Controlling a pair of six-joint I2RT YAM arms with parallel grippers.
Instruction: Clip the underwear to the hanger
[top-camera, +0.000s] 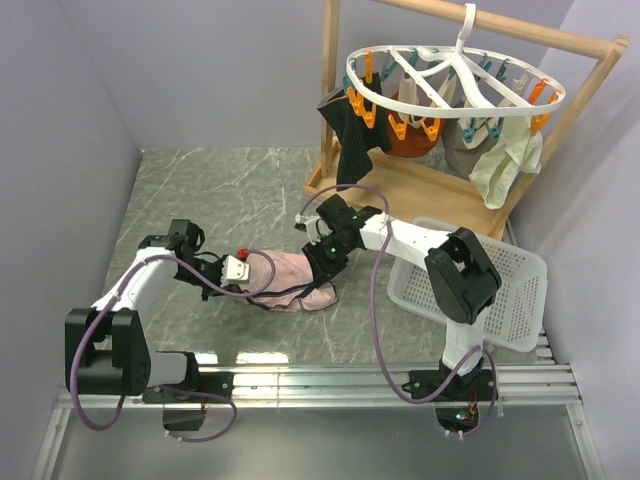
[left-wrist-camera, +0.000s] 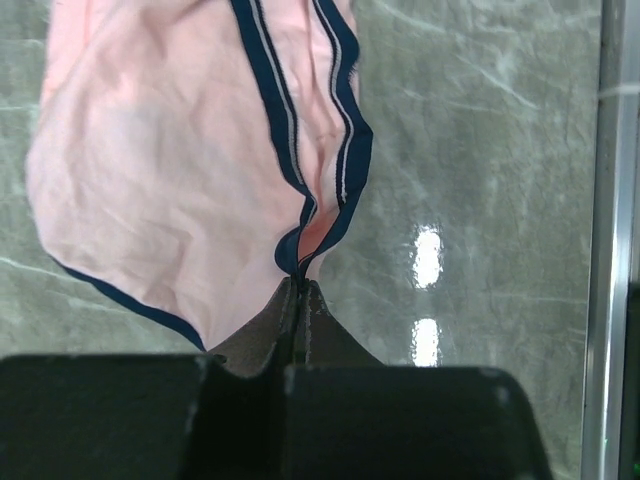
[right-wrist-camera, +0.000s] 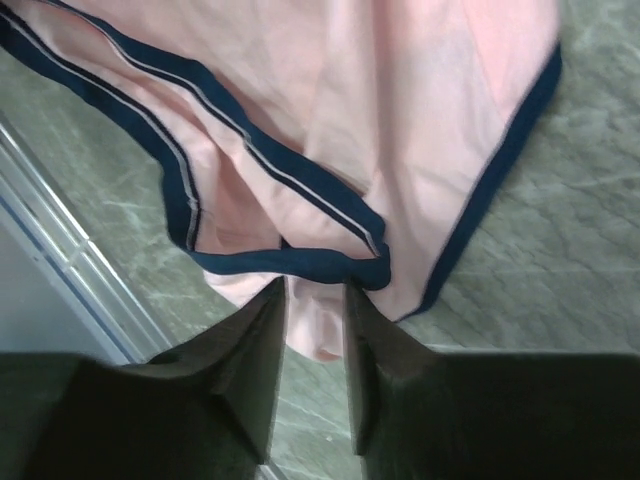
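The left hand is closed tight on the dark navy edge of the underwear, right at the point where two bands of the edging come together. From there the pale pink cloth spreads away from the fingers over the grey marbled surface.

The right hand has its fingers a little apart, and a fold of the pink cloth sits in the gap between them, just under a loop of navy edging.

Seen from above, both hands meet at the underwear, which lies crumpled on the surface between the two arms. The hanger hangs well apart from it, at the back right on a wooden rack, with other garments clipped below it. A white basket stands near the right arm.
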